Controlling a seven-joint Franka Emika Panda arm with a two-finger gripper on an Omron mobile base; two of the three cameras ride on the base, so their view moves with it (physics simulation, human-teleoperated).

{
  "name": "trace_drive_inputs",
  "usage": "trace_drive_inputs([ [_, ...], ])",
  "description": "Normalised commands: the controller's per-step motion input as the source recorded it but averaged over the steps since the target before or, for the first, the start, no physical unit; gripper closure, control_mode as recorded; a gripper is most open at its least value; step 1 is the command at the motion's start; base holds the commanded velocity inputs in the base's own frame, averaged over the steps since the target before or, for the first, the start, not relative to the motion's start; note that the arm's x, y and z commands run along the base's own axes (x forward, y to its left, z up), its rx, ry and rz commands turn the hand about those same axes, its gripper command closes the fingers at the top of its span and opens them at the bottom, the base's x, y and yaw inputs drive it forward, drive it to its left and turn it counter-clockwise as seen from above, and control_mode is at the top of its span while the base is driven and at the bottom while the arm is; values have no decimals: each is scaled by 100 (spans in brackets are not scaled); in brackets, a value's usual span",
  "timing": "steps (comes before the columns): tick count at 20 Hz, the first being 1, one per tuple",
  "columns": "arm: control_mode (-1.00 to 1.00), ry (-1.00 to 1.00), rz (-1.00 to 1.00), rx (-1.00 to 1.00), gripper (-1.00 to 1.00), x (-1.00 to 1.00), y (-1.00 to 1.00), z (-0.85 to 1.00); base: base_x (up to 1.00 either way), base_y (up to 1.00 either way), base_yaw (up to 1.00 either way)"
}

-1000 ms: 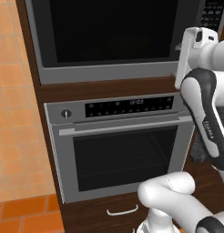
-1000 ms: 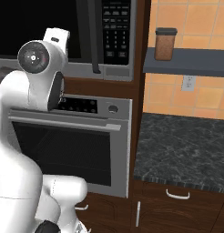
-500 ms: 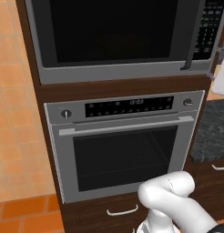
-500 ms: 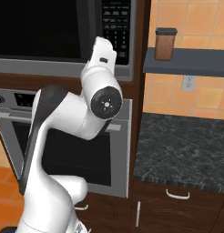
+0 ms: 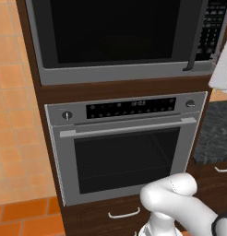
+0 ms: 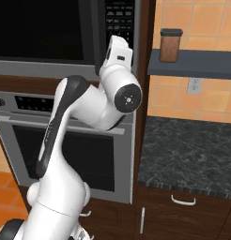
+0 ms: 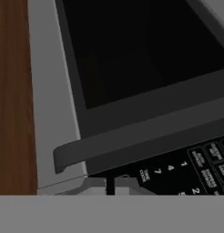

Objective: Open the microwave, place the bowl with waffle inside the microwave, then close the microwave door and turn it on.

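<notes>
The microwave (image 5: pixel 120 39) is a large silver-grey box directly above the oven (image 5: pixel 127 147). Its microwave door (image 5: pixel 110 30) is wide black glass, shut, with a dark bar handle (image 7: pixel 136 143). The gripper (image 7: pixel 110 185), jaws nearly shut, sits at that handle's lower end.

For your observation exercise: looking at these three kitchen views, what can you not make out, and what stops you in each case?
- Microwave interior: left base view, black door glass hides it.
- Gripper fingers: hand view, cut off at the bottom.
- Keypad labels: right base view, too small; the arm covers the lower part.
- Jar contents: right base view, too small.
</notes>
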Motion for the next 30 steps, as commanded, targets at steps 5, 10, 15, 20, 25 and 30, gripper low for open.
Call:
trace_drive_inputs([
  [5, -100, -11, -3, -3, 100, 54, 0, 0, 0, 0, 0],
  [10, -100, -8, -1, -1, 100, 45, -6, 0, 0, 0, 0],
  [15, -100, -4, 0, 0, 100, 28, -23, 0, 0, 0, 0],
  [20, -100, -3, 0, 0, 100, 25, -1, 0, 0, 0, 0],
  [25, -100, -1, -3, -1, 100, 8, 11, 0, 0, 0, 0],
  [30, -100, 0, 0, 0, 100, -52, -4, 0, 0, 0, 0],
])
